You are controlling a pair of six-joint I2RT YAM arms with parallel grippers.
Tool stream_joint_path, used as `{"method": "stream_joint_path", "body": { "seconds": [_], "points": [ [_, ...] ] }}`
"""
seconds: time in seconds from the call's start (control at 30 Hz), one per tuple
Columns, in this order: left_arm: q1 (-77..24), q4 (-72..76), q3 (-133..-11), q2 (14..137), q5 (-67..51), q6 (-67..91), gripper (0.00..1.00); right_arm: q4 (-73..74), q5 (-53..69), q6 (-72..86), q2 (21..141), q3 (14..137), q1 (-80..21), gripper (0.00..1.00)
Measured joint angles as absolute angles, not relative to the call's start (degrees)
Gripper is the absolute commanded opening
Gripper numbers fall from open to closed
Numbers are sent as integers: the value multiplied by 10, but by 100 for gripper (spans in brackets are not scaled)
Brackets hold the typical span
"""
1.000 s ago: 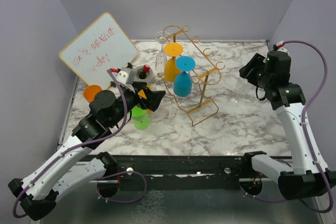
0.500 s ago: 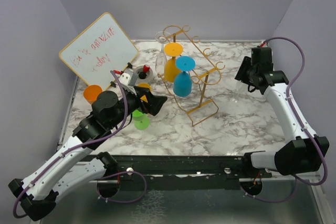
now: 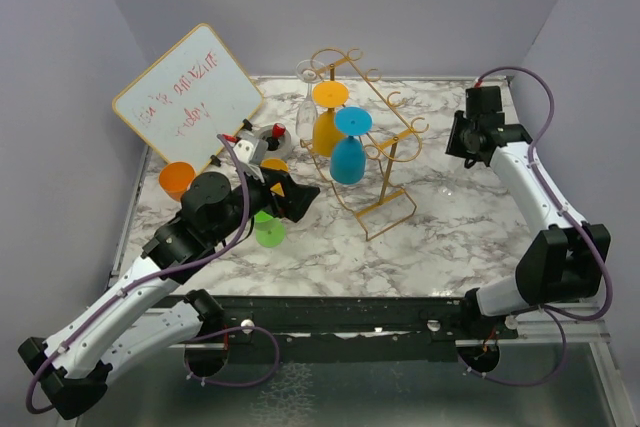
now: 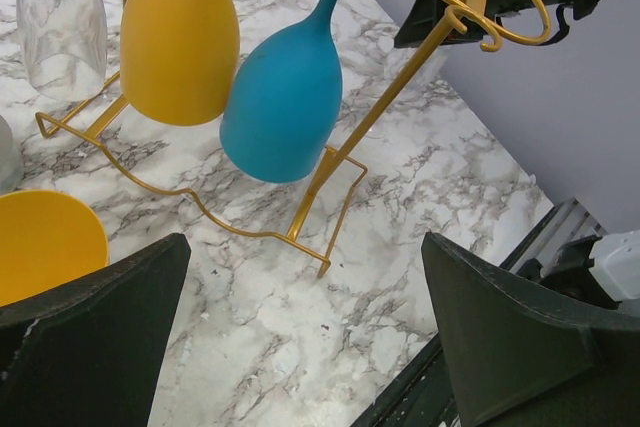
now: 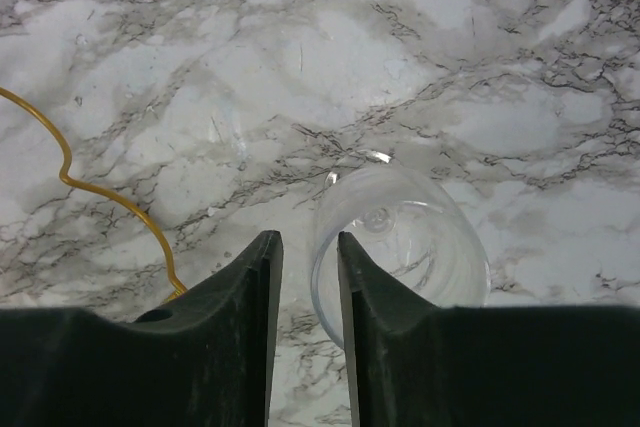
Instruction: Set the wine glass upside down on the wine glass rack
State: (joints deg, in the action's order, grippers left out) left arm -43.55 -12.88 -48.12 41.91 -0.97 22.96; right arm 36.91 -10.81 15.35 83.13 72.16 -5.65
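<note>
A clear wine glass (image 5: 400, 237) stands upright on the marble, seen from above in the right wrist view. My right gripper (image 5: 308, 237) straddles its rim: the right finger (image 5: 375, 287) is inside the bowl and the left finger (image 5: 245, 297) outside. A narrow gap still shows between the jaws. In the top view this gripper (image 3: 462, 139) hangs to the right of the wine glass rack (image 3: 385, 162). A clear glass (image 3: 306, 97), a yellow one (image 3: 326, 129) and a blue one (image 3: 348, 159) hang upside down on that rack. My left gripper (image 4: 305, 247) is open wide and empty, just left of the rack's base.
A green glass (image 3: 268, 231) stands under the left arm. An orange cup (image 3: 176, 177) and a tilted whiteboard (image 3: 188, 97) are at the back left. A yellow glass (image 4: 45, 242) sits by the left finger. The rack's base wire (image 5: 110, 202) runs left of the right gripper.
The right arm has swung in toward the table's middle and lowered over the clear glass, and its jaws have narrowed. The left gripper edged slightly right and stayed open.
</note>
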Motion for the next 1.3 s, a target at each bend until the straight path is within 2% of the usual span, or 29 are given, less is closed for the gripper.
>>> {"method": "stream_joint_path", "body": {
  "seconds": [0.13,0.23,0.3,0.57,0.77,1.07,1.3],
  "points": [
    [-435,-129,-481,422,-10,230,99,369,-106,145,840,728,-57,19],
    [-435,-129,-481,423,-10,231,99,369,-106,141,840,730,-57,6],
    [-435,-129,-481,423,-10,232,99,369,-106,139,840,730,-57,1],
    [-435,-130,-487,422,-10,239,99,371,-104,141,824,730,-57,1],
    [-435,-130,-516,419,-11,255,99,357,-82,160,754,723,-57,1],
    [-435,-66,-548,433,-68,284,99,257,-49,206,612,667,-57,1],
    [-435,28,-577,491,-100,341,99,144,-29,248,525,611,-57,1]
  ]
}}
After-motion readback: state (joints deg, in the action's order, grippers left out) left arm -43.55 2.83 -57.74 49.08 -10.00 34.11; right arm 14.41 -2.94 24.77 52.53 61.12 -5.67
